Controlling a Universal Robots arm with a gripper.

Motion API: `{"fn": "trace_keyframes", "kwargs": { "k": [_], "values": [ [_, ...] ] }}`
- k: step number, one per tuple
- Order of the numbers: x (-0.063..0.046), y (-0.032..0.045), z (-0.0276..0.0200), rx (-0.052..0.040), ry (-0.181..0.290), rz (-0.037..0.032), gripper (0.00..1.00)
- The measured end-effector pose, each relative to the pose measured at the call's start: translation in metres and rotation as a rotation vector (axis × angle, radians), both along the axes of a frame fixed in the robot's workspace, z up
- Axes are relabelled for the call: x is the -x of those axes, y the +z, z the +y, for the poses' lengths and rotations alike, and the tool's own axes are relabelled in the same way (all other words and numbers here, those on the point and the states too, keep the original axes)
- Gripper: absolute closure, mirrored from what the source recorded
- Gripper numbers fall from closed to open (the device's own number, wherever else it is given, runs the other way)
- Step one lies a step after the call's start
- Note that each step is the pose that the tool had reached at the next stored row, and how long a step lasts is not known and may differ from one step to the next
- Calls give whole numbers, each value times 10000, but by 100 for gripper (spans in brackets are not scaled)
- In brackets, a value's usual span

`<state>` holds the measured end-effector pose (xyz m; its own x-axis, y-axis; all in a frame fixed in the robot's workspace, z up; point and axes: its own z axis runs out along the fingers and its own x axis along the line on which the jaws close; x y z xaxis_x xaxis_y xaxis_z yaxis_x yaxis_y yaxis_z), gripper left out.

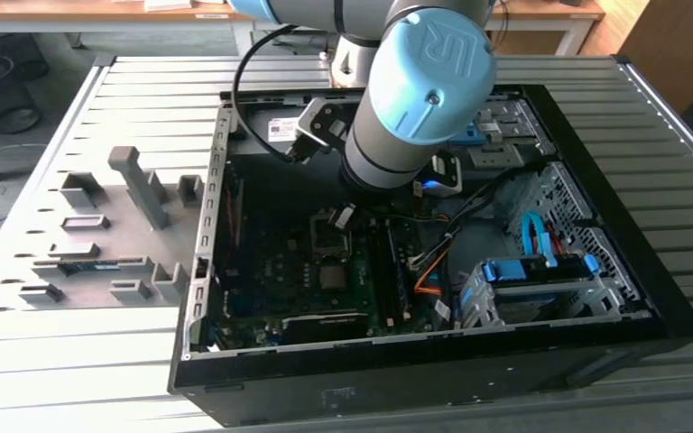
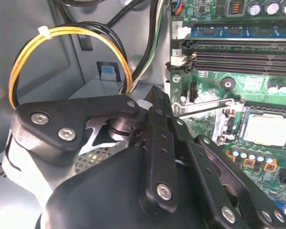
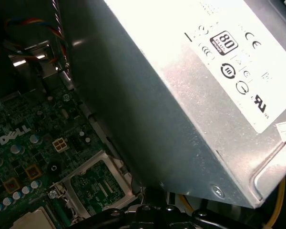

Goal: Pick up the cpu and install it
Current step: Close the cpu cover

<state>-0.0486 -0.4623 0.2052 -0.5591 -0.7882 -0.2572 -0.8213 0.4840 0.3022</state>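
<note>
The cpu (image 2: 269, 130), a small square chip with a shiny silver-grey top, lies flat in the dark socket frame (image 2: 238, 112) on the green motherboard. Its corner also shows in the first wrist view (image 3: 28, 220), beside the swung-open metal socket plate (image 3: 97, 186). My gripper (image 1: 344, 215) hangs inside the open computer case, low over the socket area (image 1: 326, 233) of the board. Its black linkage (image 2: 157, 157) fills the foreground of the second wrist view, close beside the cpu. Nothing shows in its hold.
The grey power-supply box (image 3: 181, 95) stands close beside the gripper. A looped yellow cable (image 2: 19, 71) and black cables hang by the case wall. Long memory slots (image 2: 238, 47) run past the socket. A blue drive cage (image 1: 527, 275) fills the case's right. A grey fixture tray (image 1: 106, 234) lies outside.
</note>
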Motion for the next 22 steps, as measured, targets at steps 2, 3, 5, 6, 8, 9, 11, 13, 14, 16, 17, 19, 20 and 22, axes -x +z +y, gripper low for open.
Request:
{"fn": "trace_keyframes", "kwargs": {
  "k": [2,3,5,6,8,9,11,13,14,16,17,19,20,22],
  "values": [
    [1,10,-8,-31,0,-1,90],
    [0,15,-12,-45,1,-1,90],
    [0,26,-19,-72,1,0,90],
    [0,29,-23,-87,1,-1,90],
    [0,34,-31,-116,2,-1,90],
    [0,35,-34,-129,2,-1,90],
    [0,40,-44,-165,2,-1,90],
    [0,50,-54,-202,4,-1,90],
    [0,55,-58,-222,5,-1,90],
    [0,69,-66,-267,8,0,90],
    [0,76,-70,-288,10,0,90],
    [0,86,-77,-328,12,-1,90],
    [0,89,-80,-344,13,-1,90],
    [-4,90,-84,-357,14,2,90]
  ]
}}
